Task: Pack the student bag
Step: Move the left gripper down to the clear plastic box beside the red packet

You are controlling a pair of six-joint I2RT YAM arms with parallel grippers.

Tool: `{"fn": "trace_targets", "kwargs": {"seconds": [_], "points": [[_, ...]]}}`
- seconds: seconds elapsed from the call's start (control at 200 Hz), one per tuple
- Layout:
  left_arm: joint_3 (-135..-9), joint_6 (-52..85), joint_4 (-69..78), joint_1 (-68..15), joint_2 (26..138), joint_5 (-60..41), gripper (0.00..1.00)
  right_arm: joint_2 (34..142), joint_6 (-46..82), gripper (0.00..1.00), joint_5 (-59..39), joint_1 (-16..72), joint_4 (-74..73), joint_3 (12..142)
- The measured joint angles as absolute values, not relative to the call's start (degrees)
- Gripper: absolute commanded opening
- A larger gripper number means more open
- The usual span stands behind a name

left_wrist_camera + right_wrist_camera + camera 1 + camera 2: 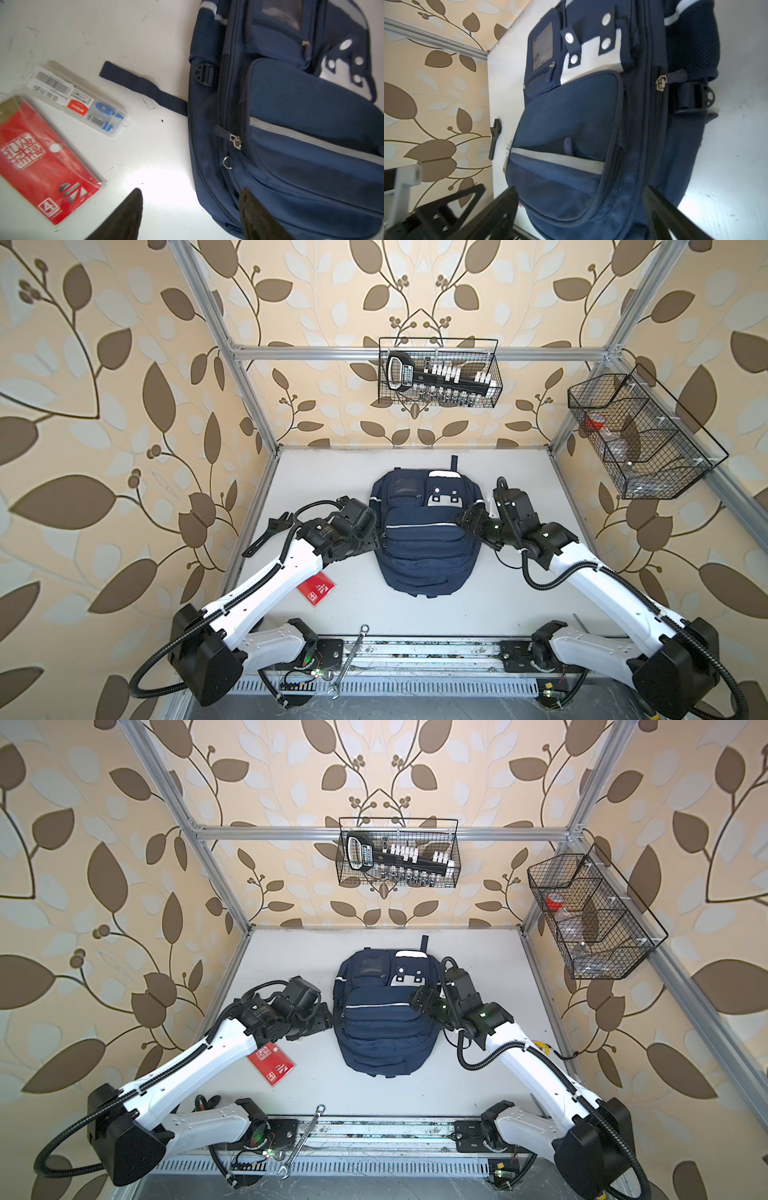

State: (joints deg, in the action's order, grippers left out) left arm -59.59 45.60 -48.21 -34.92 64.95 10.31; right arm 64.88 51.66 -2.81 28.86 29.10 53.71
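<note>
Left wrist view first: the bag [291,124] lies flat mid-table, front pockets up, with an arm at each side. The left gripper [191,190] is spread open and empty, right at the bag's edge. The right gripper [579,188] hangs at the opposite side, jaws wide apart, nothing in them.

Biggest worry imo: the bag is floppy and looks zipped shut, so a pinch on loose cloth would probably drag the whole thing across that slick top. Next, the red packet [47,166] and the clear plastic box [83,99] sit close by the left arm and could get shoved. Smallest thing: the zip pull [235,141] is tiny and easy to miss.

Room-wise there's leafy wallpaper [104,385] all round and a plain white table [519,497]. A wire basket [438,373] of tools hangs on the back wall, and a spanner [351,655] lies by the front rail.
</note>
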Motion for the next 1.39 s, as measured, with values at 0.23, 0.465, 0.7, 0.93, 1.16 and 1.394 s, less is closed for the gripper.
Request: {"fn": "trace_targets", "kwargs": {"seconds": [0.23, 0.465, 0.7, 0.93, 1.16, 1.394], "points": [[-64.9, 46.1, -58.1, -34.9, 58.2, 19.2, 0.83, 65.5, 52.0, 0.99, 9.2, 45.8, 30.2, 56.4], [-64.1, 50.7, -64.7, -32.7, 57.7, 21.4, 0.89, 64.6, 49.9, 0.99, 13.9, 55.5, 19.9, 48.5], [-56.1, 54.3, -65.9, -21.8, 57.5, 17.3, 0.92, 70.7, 43.7, 0.97, 13.1, 63.3, 14.7, 48.5], [-47.9, 53.4, -60.8, -4.6, 60.9, 8.2, 0.91, 72.6, 39.5, 0.96, 11.6, 65.6, 12.5, 48.3], [-52.0, 51.0, -51.6, 0.1, 74.2, 3.4, 0.85, 72.7, 37.6, 0.94, 10.4, 65.6, 12.2, 47.4], [-55.2, 51.4, -47.6, 0.1, 79.4, 3.4, 0.80, 72.7, 37.3, 0.98, 8.7, 65.6, 13.3, 47.2]]}}
